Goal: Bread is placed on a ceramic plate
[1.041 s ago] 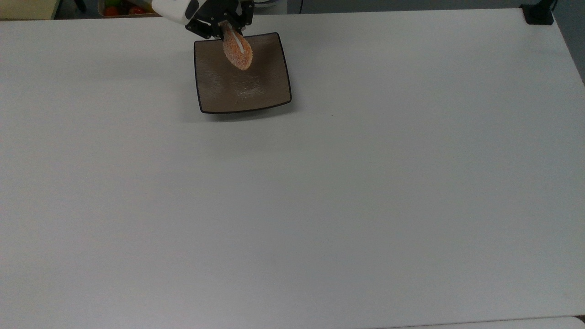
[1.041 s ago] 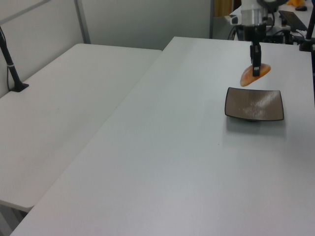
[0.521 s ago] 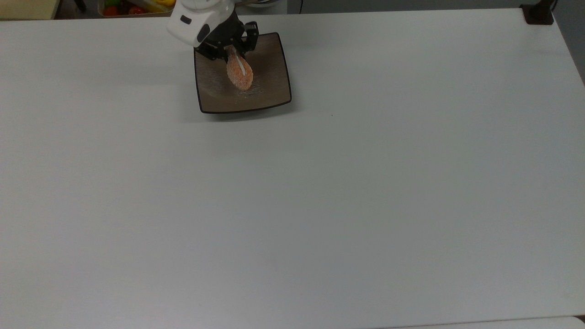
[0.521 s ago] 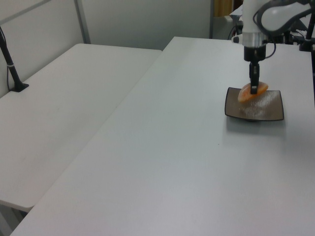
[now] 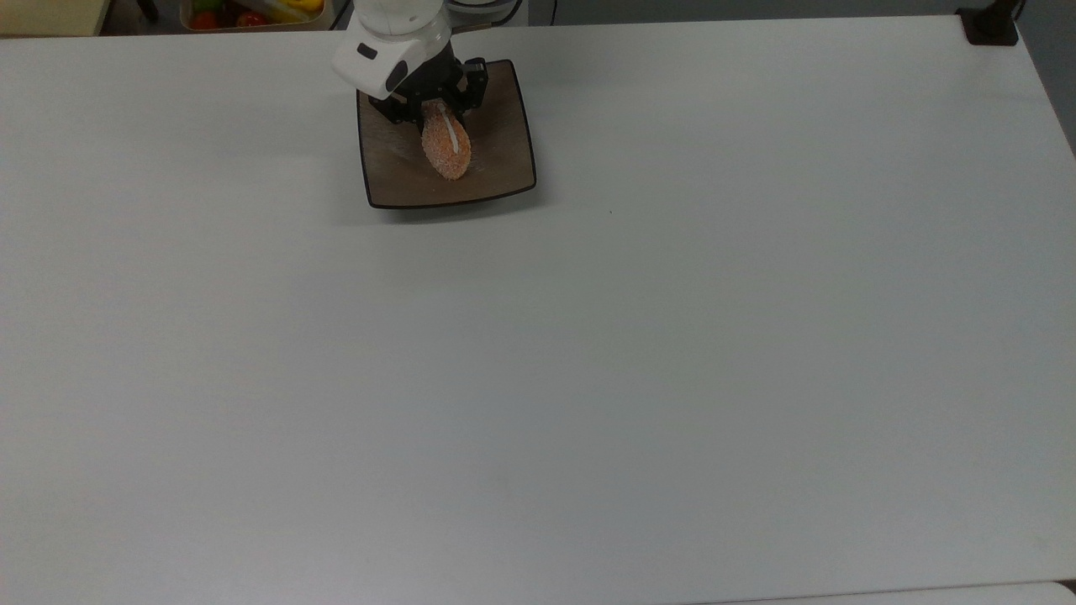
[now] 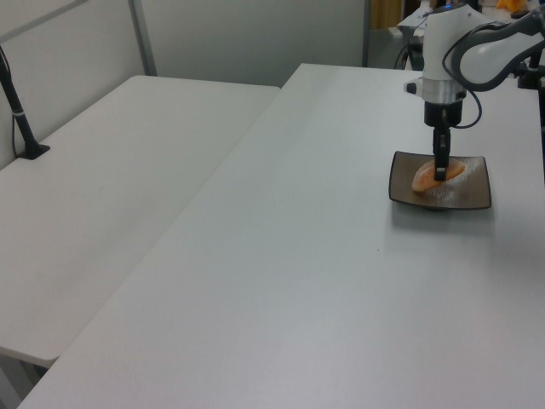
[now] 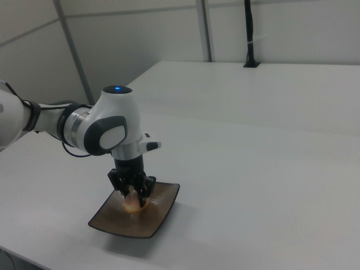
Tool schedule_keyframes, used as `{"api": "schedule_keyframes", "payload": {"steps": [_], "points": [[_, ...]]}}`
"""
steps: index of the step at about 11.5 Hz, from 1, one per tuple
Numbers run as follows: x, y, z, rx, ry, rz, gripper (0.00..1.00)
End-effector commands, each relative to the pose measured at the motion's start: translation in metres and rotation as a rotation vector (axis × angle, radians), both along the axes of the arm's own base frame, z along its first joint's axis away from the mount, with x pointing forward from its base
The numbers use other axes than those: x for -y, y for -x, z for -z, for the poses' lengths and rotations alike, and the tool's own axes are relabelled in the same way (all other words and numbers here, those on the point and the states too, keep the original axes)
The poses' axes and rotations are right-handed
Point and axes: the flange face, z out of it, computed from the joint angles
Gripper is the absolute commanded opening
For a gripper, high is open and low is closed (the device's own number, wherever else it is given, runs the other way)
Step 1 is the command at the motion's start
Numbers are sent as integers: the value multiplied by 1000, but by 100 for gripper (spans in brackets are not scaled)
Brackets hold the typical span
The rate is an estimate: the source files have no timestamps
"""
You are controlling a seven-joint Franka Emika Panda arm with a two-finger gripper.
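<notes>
White table (grey partition walls behind), brown ceramic plate

plate: square glossy brown ceramic plate with a thin dark rim, sitting flat on the white table, way over on the left view's right

bread: little oval orange-brown bun, lying on the plate, tilted a bit

gripper: black two-finger gripper pointing straight down, letting go of the bread

arm: white and grey robot arm reaching in from the upper right

other stuff: second white table alongside, black post on it
</notes>
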Motion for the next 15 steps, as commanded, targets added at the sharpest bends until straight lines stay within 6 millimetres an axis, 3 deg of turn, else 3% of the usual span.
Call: {"api": "schedule_keyframes", "payload": {"steps": [1, 5, 6, 13, 15], "points": [[-5, 9, -12, 14, 17, 7, 84], [-9, -1, -46, 40, 15, -2, 92], [-10, -7, -64, 45, 14, -3, 99], [-16, -37, -234, 146, -7, 181, 100], [-15, -36, -257, 158, -9, 218, 100]]}}
